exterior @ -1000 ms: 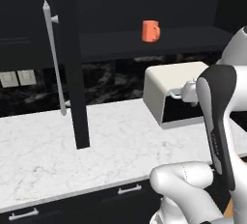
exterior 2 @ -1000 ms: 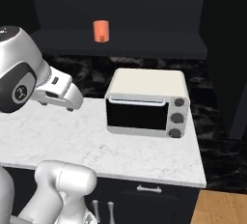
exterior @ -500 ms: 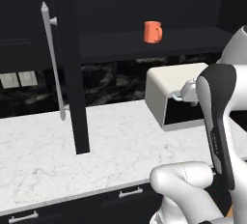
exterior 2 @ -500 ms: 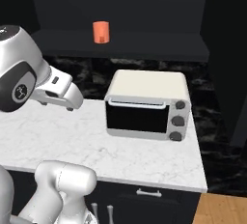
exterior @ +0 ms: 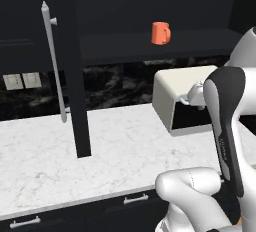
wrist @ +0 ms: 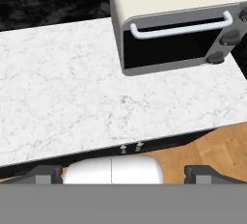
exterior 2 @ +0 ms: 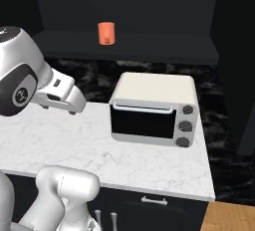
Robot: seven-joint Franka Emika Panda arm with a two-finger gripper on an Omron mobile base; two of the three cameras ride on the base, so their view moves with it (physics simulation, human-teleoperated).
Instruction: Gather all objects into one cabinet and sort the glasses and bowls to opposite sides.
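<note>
Hand view is looking down on the counter (wrist: 72, 88); jaws standing wide apart, holding nothing. Reaching the orange mug (exterior: 160, 32) likely means rising squarely toward its shelf (exterior: 125, 43).

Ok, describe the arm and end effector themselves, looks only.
The arm is glossy white, built of rounded, bulbous segments, with dark grey to black joint sections; one dark band runs the length of a link. A round dark cap with a small pale emblem sits on a joint housing. The end effector has two small dark grey blocky fingertips. No cables show.
</note>
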